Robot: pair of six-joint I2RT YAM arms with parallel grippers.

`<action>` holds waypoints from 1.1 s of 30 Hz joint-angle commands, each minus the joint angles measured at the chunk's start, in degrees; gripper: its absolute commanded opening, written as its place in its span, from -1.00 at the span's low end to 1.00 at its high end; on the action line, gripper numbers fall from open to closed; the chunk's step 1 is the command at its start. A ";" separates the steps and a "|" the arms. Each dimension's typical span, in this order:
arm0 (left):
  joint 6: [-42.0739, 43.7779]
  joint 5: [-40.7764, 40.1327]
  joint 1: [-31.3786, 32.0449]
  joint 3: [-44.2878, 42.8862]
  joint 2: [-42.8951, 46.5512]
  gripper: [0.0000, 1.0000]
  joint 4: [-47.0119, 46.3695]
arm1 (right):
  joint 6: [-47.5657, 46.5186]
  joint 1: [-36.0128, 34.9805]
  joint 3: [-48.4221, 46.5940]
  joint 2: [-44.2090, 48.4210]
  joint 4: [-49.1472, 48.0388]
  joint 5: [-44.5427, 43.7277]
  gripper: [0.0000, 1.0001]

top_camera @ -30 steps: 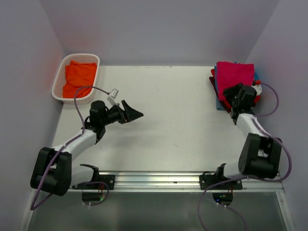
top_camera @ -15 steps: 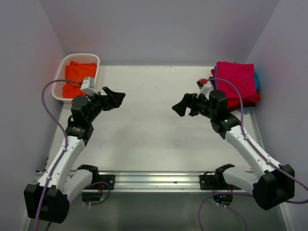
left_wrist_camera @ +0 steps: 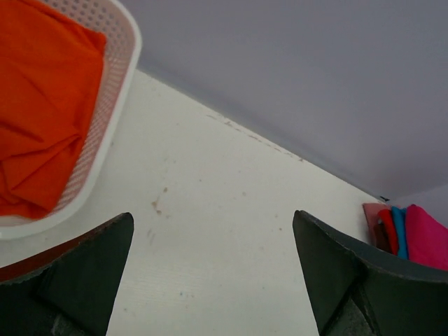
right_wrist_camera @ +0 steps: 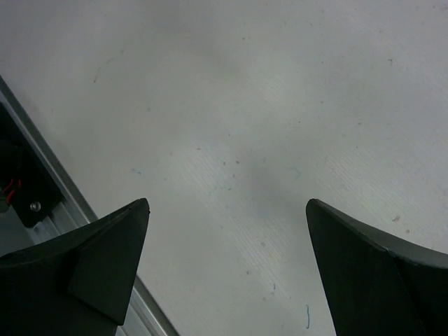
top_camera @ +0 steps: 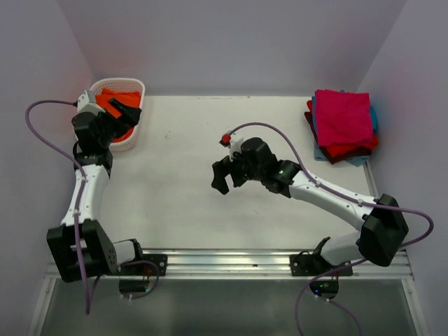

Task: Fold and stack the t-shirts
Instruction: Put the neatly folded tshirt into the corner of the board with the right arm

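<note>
Left tool (left_wrist_camera: 210, 280) spread, nearer; right tool (right_wrist_camera: 227, 266) spread. Orange cloth t-shirt (left_wrist_camera: 38, 105), in white lattice basket (left_wrist_camera: 108, 105), at left's 10 o'clock.

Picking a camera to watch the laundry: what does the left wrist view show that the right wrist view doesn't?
Left wrist only: the orange t-shirt in the white basket, the folded stack at far right, the wall. Right wrist only: the metal rail along the table edge. Both: bare table, with the left gripper and right gripper each open.
</note>
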State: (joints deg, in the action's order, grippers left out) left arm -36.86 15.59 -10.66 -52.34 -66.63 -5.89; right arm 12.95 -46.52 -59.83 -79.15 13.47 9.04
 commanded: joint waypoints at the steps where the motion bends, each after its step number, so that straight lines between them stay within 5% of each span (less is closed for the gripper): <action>1: -1.63 7.52 -7.00 -6.35 -8.93 1.00 -0.18 | -2.67 -2.16 -3.45 -0.91 1.47 -4.81 0.97; 9: 3.55 -11.00 -8.33 -28.59 -31.08 1.00 17.13 | -2.05 -2.96 -1.61 1.19 1.91 -5.43 0.97; 21: 9.09 -24.01 -5.88 -70.08 -66.25 0.98 42.35 | -0.03 -3.14 1.74 4.89 0.85 -8.25 0.97; 29: 9.88 -17.10 -4.55 -53.50 -55.03 1.00 23.31 | 0.06 -3.14 2.70 5.06 1.21 -9.65 0.97; 33: 10.33 7.67 -3.85 -46.98 -49.92 1.00 12.22 | 0.76 -3.14 3.85 5.94 -1.26 -9.30 0.97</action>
State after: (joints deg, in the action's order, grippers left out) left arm -28.12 5.54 -14.81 -101.51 -125.49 20.51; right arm 12.82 -49.45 -57.12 -75.57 15.16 0.84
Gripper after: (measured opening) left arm 0.997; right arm 0.986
